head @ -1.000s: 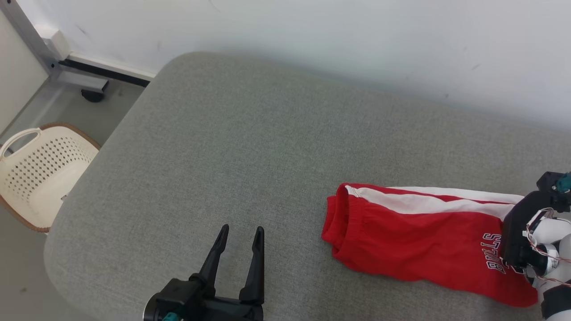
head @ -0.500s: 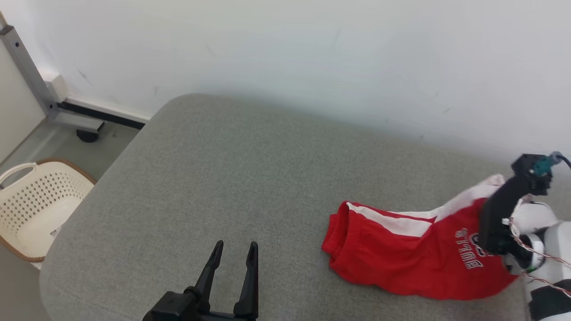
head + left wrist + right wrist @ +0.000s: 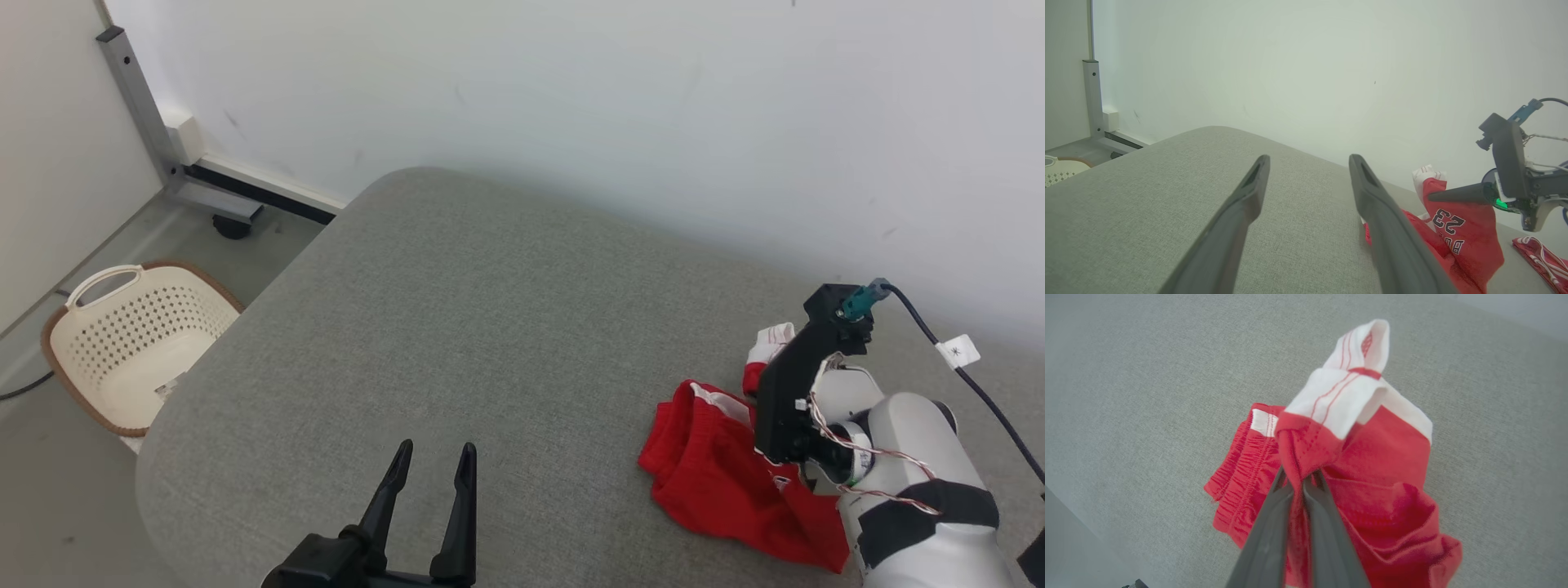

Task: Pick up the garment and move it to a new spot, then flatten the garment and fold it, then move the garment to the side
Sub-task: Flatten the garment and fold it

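A plain white wall (image 3: 571,98) rises behind the desk (image 3: 490,327), its top covered in grey fabric. Left of it a cream perforated basket (image 3: 155,322) stands on the grey floor (image 3: 49,506), near a grey metal post (image 3: 135,90) at the wall.

Grey padded worktop (image 3: 490,327), woven cover, rounded corners. Red-and-white shorts (image 3: 710,474) bunched near its right end: elastic waistband and lower folds rest on the cover, one white-trimmed corner lifted clear.

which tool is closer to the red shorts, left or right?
Right. The right tool is shut on a bunched edge of the red shorts, holding that part up off the grey cushion. The left tool is open, apart from them, over cushion to their left.
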Available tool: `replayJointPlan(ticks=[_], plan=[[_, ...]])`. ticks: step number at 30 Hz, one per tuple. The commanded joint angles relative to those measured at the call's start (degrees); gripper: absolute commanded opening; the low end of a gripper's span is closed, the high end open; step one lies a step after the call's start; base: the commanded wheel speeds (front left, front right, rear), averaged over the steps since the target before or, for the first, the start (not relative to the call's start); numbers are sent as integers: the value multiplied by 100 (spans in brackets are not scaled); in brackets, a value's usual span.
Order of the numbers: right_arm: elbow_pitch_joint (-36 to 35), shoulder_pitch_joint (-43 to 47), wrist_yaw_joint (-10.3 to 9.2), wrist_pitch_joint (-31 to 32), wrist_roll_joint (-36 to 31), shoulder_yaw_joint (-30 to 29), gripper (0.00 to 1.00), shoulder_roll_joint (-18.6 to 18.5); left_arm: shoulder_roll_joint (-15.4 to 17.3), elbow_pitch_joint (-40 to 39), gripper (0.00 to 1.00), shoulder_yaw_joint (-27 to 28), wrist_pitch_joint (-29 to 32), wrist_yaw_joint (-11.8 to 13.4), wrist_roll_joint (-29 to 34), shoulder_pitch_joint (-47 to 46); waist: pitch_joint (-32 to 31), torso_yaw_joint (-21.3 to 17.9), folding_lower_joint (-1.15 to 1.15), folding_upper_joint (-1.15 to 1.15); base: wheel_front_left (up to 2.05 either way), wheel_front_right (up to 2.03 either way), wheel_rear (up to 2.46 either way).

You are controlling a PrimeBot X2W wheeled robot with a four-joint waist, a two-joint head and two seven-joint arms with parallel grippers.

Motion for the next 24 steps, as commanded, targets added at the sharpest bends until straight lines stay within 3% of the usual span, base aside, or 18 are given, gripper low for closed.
replayJointPlan(ticks=[1, 7, 8, 9, 17, 24], plan=[[35, -106, 5, -59, -34, -2, 0, 15, 21, -24, 100, 6, -11, 2, 41, 11, 134, 154, 1, 0, 0, 0, 0], [961, -553, 5, -438, -167, 3, 0, 145, -6, -109, 100, 101, -71, 89, 55, 36, 274, 252, 1, 0, 0, 0, 0], [1078, -621, 5, -494, -174, 32, 33, 149, -10, -116, 100, 112, -82, 92, 56, 54, 279, 255, 1, 0, 0, 0, 0], [1178, -676, 5, -563, -130, 31, 100, 150, -14, -123, 100, 120, -92, 100, 59, 67, 282, 256, 1, 0, 0, 0, 0], [1251, -937, 5, -1111, 823, 156, 100, 124, 19, -55, 100, 121, -93, 81, 57, 77, 101, 133, 1, 0, 0, 0, 0], [951, -285, 5, -1690, 432, 272, 100, -697, 57, -25, 100, 82, -22, 39, -20, 45, -81, -32, 1, 0, 0, 0, 0]])
